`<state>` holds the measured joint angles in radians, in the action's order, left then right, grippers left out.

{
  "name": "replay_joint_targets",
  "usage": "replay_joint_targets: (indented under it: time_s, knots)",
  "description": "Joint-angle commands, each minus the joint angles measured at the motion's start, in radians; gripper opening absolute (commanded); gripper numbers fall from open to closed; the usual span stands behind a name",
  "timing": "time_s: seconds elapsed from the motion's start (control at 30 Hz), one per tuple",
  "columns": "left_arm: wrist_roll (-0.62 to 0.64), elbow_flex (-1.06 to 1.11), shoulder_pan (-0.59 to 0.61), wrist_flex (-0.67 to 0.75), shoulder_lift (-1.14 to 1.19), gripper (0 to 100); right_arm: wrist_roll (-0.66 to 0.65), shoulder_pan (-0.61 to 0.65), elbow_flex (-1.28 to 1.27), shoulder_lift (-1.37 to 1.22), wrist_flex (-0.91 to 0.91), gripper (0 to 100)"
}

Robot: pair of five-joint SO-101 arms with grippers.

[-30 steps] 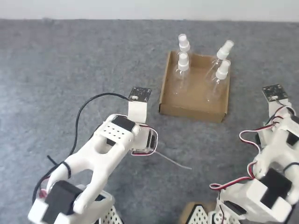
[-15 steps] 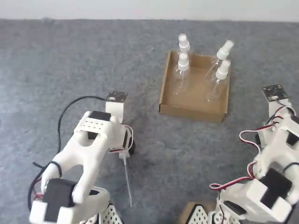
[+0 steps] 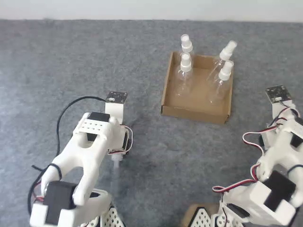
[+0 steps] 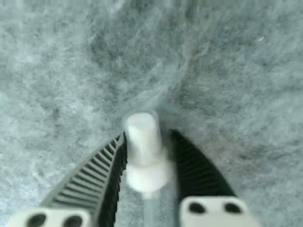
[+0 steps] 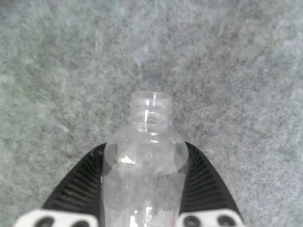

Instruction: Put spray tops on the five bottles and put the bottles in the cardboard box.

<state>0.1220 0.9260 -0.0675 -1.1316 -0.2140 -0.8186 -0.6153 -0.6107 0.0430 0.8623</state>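
Observation:
A white spray top sits between the black fingers of my left gripper, which is closing on it above the grey carpet. In the high view that gripper hangs at the front left with the spray top under it. My right gripper is shut on a clear bottle whose threaded neck is bare. The right arm stands at the right edge. The cardboard box lies at the back centre with several capped bottles upright in it.
Grey carpet covers the whole table. A black cable loops over the left arm, and red and white wires hang by the right arm. Open carpet lies between the two arms and in front of the box.
My left arm has swung away from the box, back to the front left, carrying the spray top; its thin tube turned from pointing right to pointing down. The right arm has kept still.

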Motion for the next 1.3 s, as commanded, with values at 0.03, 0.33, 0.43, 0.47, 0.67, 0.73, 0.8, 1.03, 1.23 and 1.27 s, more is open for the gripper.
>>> replay_joint_targets:
  time_s: [0.03,0.33,0.43,0.47,0.67,0.73,0.8,1.03,1.23,1.27]
  knots:
    - [-0.121,-0.022,-0.028,0.041,-0.021,1,0.009,-0.005,0.003,0.010,-0.007,1.0]
    - [-0.160,-0.234,-0.020,0.081,-0.009,1,0.009,-0.005,0.003,0.010,-0.007,1.0]
    - [-0.127,-0.257,-0.038,0.166,0.025,2,0.009,-0.007,0.002,0.010,-0.007,1.0]
    - [-0.121,-0.260,-0.049,0.192,0.048,2,0.009,-0.007,-0.002,0.010,-0.007,1.0]
    - [-0.117,-0.306,-0.075,0.222,0.222,5,0.003,-0.001,-0.015,0.012,-0.016,1.0]
    - [-0.117,-0.337,-0.068,0.219,0.272,10,0.003,-0.002,-0.015,0.012,-0.016,1.0]
    - [-0.117,-0.364,-0.058,0.215,0.302,14,0.003,-0.002,-0.015,0.012,-0.016,1.0]
    - [-0.117,-0.421,-0.052,0.183,0.313,15,0.003,-0.005,-0.015,0.012,-0.016,1.0]
    - [-0.121,-0.387,-0.054,0.184,0.313,14,0.003,-0.005,-0.017,0.012,-0.016,1.0]
    - [-0.123,-0.378,-0.054,0.186,0.313,14,0.003,-0.005,-0.017,0.012,-0.015,1.0]
